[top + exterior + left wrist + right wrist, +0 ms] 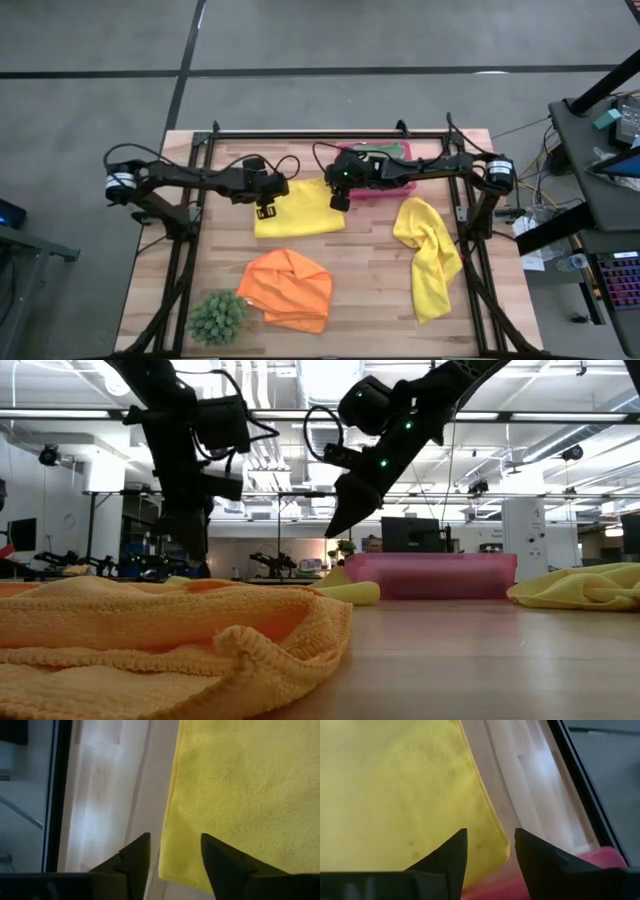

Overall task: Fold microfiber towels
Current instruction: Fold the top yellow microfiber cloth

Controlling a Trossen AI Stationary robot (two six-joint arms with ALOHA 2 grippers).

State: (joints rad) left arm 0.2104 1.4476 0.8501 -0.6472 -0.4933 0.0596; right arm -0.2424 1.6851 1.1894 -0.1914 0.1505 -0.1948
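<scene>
Three towels lay in plain sight on the wooden worktop [370,290]: two yellow and one orange. The flat yellow towel [298,220] sat spread as a neat rectangle at the middle of the worktop, toward its far side. The second yellow towel [428,255] lay crumpled in a long strip on the right. The orange towel [288,288] lay loosely bunched at the near side, left of centre, and it filled the foreground of the low view [150,640].

One pink tray [385,170] stood at the far side, just right of the flat yellow towel, with something green [378,152] inside it that may have been another cloth, though the arm hid most of it. One spiky green plant ball [218,316] rested at the near left corner, just beside the orange towel.

The left gripper [266,209] hung over the left edge of the flat yellow towel, its fingers [134,862] parted with nothing between them, straddling the cloth's edge in the left wrist view. The right gripper [339,203] hung over the towel's far right corner beside the tray, fingers [450,860] likewise apart and empty. In the low view both grippers stood raised clear of the worktop.
</scene>
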